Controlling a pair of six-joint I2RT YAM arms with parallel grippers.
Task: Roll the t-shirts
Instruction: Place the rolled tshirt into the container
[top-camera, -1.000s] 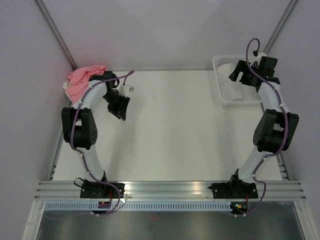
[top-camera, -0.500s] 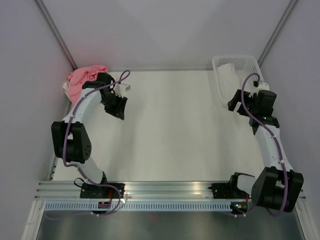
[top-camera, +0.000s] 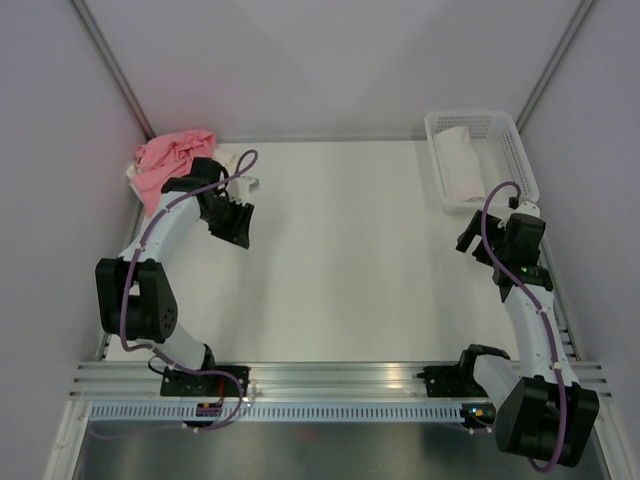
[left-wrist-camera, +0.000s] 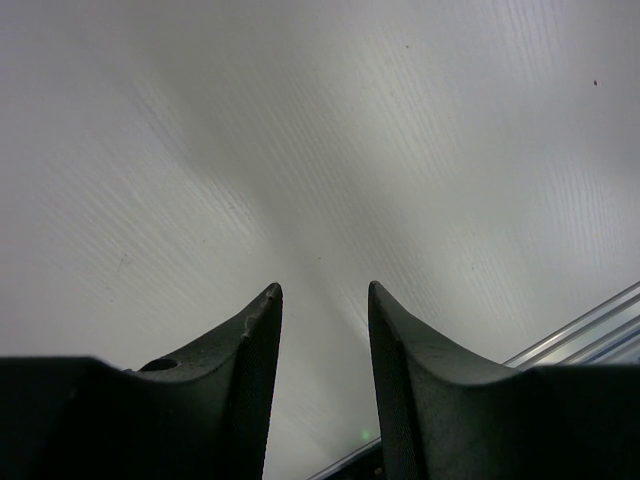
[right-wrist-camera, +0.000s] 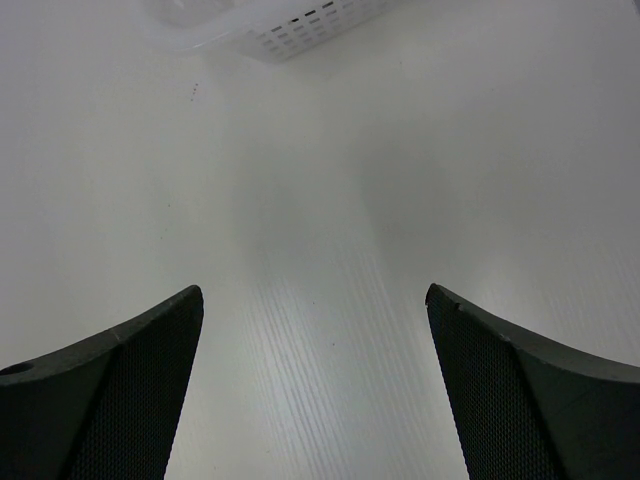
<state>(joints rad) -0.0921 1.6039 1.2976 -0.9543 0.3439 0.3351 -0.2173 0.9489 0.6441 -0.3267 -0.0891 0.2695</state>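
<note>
A crumpled pink t-shirt (top-camera: 172, 158) lies at the far left corner, with a bit of cream cloth (top-camera: 134, 173) under its left edge. A rolled cream t-shirt (top-camera: 461, 160) lies inside the white mesh basket (top-camera: 505, 140) at the far right. My left gripper (top-camera: 238, 226) hangs over bare table just right of the pink shirt; in the left wrist view (left-wrist-camera: 325, 290) its jaws stand a little apart and hold nothing. My right gripper (top-camera: 474, 236) is in front of the basket; in the right wrist view (right-wrist-camera: 313, 292) its jaws are wide open and empty. No white printed or dark green shirt shows.
The basket's near corner shows at the top of the right wrist view (right-wrist-camera: 300, 25). A metal rail (top-camera: 340, 375) runs along the near table edge. Walls close in the left, far and right sides.
My right arm has pulled back from over the basket toward the near side, leaving the rolled shirt in it. My left arm has folded in slightly, its gripper staying near the pink shirt.
</note>
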